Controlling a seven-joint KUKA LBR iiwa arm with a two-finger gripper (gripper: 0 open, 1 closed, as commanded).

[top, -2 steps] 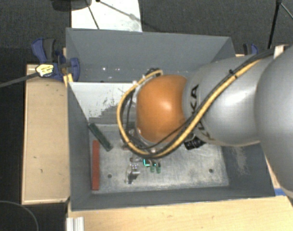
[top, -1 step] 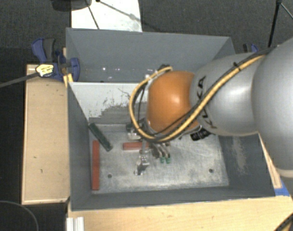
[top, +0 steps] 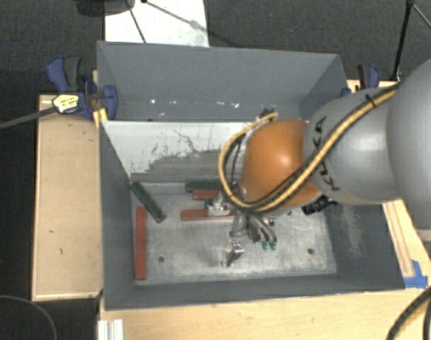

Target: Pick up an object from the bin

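Effector: gripper (top: 234, 252) is hanging low over the mid-floor of the bin (top: 222, 83) | grip state — cannot tell | nearest item — short red bar (top: 194, 215) is lying just left of it | long red bar (top: 140, 243) is lying along the left wall

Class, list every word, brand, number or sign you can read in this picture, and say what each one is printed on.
"KUKA": black letters down the grey arm, partly crossed by the yellow cable.
Nothing readable on the bars in the bin.
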